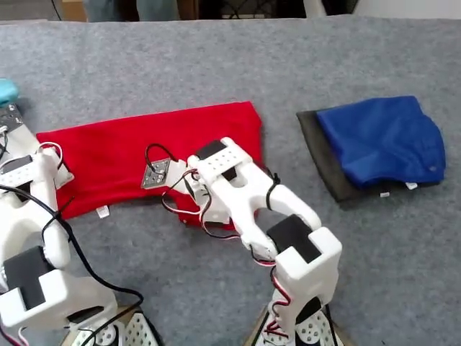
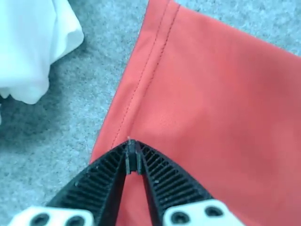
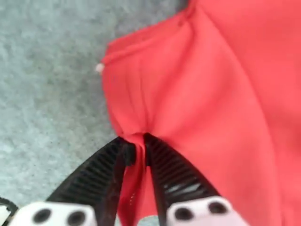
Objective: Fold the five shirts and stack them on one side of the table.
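**Two grippers closed at the edges of one red shirt**

Both arms have their fingertips down on the red shirt (image 1: 122, 155), which lies spread flat across the grey felt table (image 1: 288, 58).

The right gripper (image 3: 135, 148) has its jaws drawn almost fully together with a bunched ridge of red fabric pinched between them. Creases fan out from the pinch into the cloth ahead of the tips. A small white tag (image 3: 99, 68) sits on the hem farther ahead of the fingertips, and bare felt lies just off the hem to one side of the jaws.

The left gripper (image 2: 133, 160) has its jaws pressed tip to tip, right at the stitched hem of the shirt's end. Red cloth runs beneath and ahead of the fingers (image 2: 169, 183). Whether any fabric is nipped between the tips cannot be told. A crumpled white cloth (image 2: 28, 42) lies ahead of the tips and off to the hem side, apart from the shirt, with a strip of felt between them.

From above, the two grippers sit well apart along the shirt, one at its end and one at the long edge nearest the arm bases. Beyond the right gripper, well clear of the red shirt, a folded blue shirt (image 1: 382, 140) rests on top of a folded dark grey shirt (image 1: 320, 155).
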